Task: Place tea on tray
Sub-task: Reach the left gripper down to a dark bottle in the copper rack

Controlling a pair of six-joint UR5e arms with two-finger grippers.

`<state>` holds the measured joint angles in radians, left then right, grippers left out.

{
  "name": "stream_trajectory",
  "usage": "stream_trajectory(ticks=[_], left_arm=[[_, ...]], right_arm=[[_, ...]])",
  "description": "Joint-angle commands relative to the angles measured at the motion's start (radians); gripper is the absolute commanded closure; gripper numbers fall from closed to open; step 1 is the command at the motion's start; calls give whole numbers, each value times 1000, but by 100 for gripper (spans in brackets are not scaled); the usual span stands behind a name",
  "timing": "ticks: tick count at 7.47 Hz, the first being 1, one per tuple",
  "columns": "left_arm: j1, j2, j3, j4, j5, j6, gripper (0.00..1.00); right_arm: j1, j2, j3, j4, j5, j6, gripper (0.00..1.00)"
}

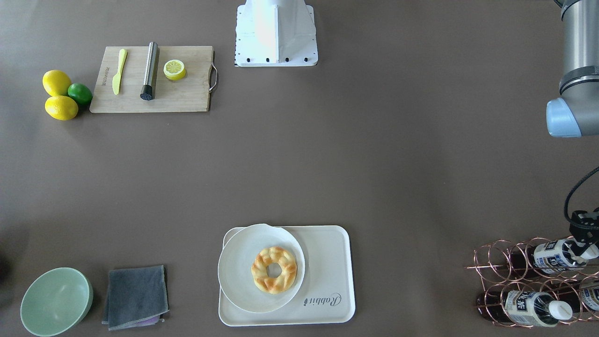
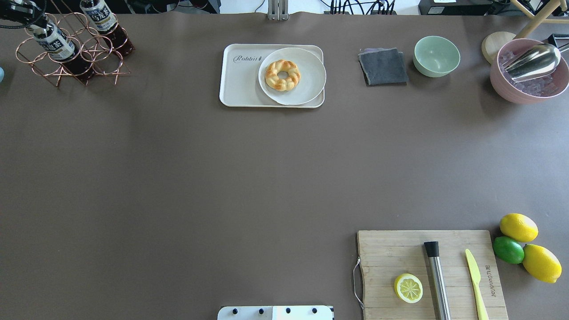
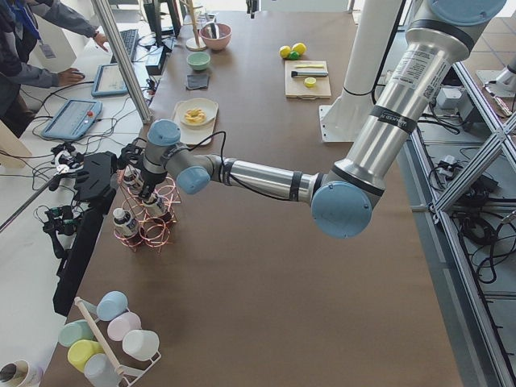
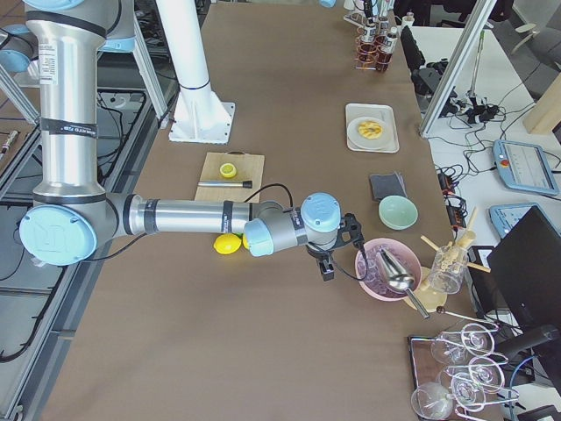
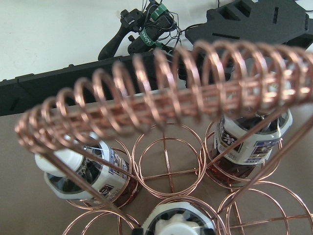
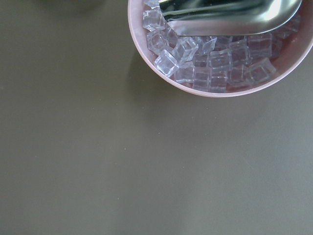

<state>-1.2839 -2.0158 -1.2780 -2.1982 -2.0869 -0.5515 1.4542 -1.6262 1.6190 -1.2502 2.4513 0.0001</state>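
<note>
Task barely begun: no tea on the tray (image 2: 242,84) yet. The tray sat at the far edge of the bench (image 2: 266,178), approx. half taken by a round plate (image 2: 309,86) w/ a doughnut (image 2: 282,74). The bare half by the "Rabbit" mark looked free for a bottle.

The tea (image 2: 52,41) stood upright in a ring of the copper wire rack (image 2: 95,49) in the far-left corner, well apart from the tray. The left pincer (image 1: 582,241) was at its capped end, about half open and closing; couldn't tell whether it had hold. Left to do, I'd judge: grip, draw out, carry over, set down.

The right pincer (image 4: 329,259) hung beside the pink ice bowl (image 4: 386,267); fully open.

Bottle: small, clear plastic, dark reddish-brown liquid, white cap, white/navy label.
</note>
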Motion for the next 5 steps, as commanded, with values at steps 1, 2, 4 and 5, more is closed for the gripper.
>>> stream_trajectory(ticks=[1,2,4,5], left_arm=[[-2,-12,3,8,-1,-30,100],[-14,-15,2,8,-1,-28,100],[-92,-47,-15,12,-22,-25,100],[-126,-52,-36,35,-74,-25,100]], right_arm=[[0,-12,10,0,-2,-3,1],[0,-24,7,55,-2,4,1],[0,-37,9,109,-2,56,1],[0,-37,9,109,-2,57,1]])
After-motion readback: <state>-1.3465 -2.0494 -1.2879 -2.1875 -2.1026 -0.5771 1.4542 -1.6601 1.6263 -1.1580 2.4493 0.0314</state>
